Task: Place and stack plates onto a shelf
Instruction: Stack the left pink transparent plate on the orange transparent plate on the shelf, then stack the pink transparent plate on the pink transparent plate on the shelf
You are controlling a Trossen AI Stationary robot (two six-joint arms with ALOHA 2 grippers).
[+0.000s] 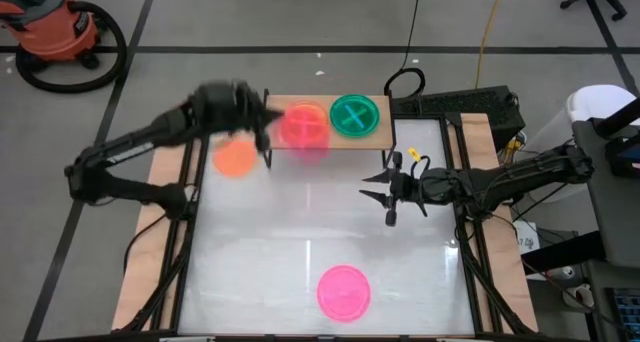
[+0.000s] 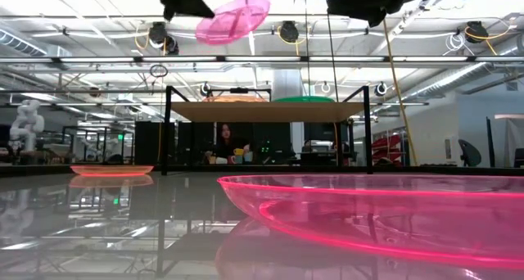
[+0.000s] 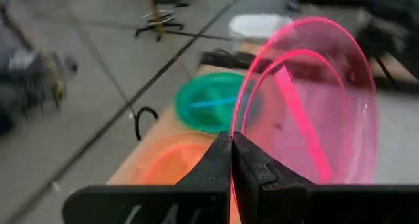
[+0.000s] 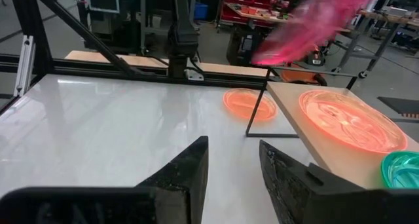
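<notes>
My left gripper [image 1: 265,127] is shut on a pink plate [image 1: 305,125], held in the air over the left half of the wooden shelf [image 1: 385,134]. An orange plate [image 4: 350,119] and a green plate [image 1: 355,115] lie flat on the shelf board. Another orange plate [image 1: 235,159] lies on the white table just left of the shelf. A second pink plate [image 1: 344,292] lies near the table's near edge. My right gripper [image 1: 385,195] is open above the table, right of centre and in front of the shelf, touching nothing. My left gripper pinches the pink plate's rim [image 3: 237,122] between its two fingers [image 3: 219,162], coming from the table's left side. The plate is lifted clear above the shelf and sits tilted in the hold [image 2: 235,18], reaching out from the fingers toward the right.
The shelf stands on thin black legs [image 2: 168,128] at the table's far edge. Black frame rails run along both table sides. Bare white tabletop [image 1: 300,232] lies between the shelf and the near pink plate. A person sits in the room beyond the shelf [image 2: 223,145].
</notes>
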